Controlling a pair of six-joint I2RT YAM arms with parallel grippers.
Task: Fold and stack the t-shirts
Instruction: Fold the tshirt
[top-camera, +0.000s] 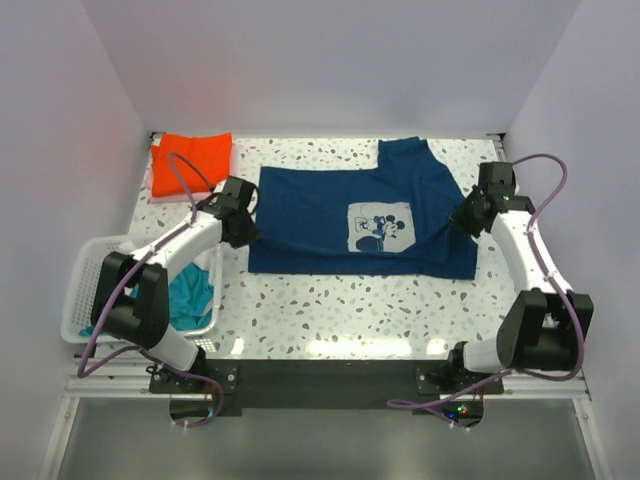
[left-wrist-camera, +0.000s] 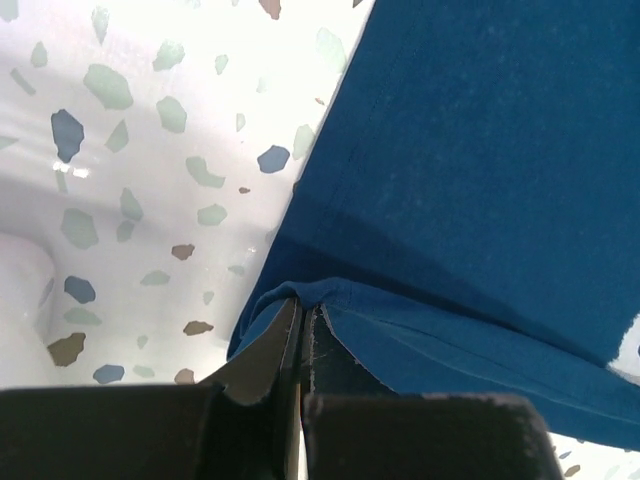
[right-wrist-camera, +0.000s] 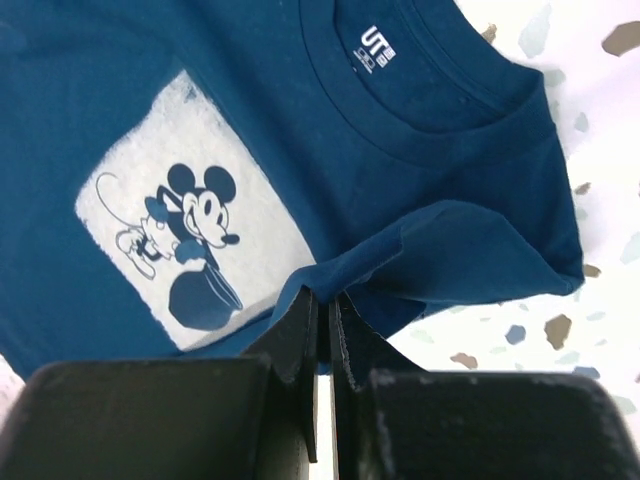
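Observation:
A navy t-shirt (top-camera: 330, 205) with a pale square cartoon print lies spread across the middle of the table. My left gripper (top-camera: 243, 228) is shut on its left hem edge, the cloth (left-wrist-camera: 330, 292) pinched between the tips (left-wrist-camera: 303, 305). My right gripper (top-camera: 462, 218) is shut on the shirt's right edge beside the collar, a fold of navy cloth (right-wrist-camera: 450, 250) bunched at the tips (right-wrist-camera: 325, 298). A folded orange-red t-shirt (top-camera: 190, 160) rests at the far left corner. A teal t-shirt (top-camera: 190, 295) lies in the basket.
A white slatted plastic basket (top-camera: 88, 290) stands at the table's left edge, under my left arm. The speckled tabletop (top-camera: 340, 310) shows in front of the navy shirt. White walls close in the back and sides.

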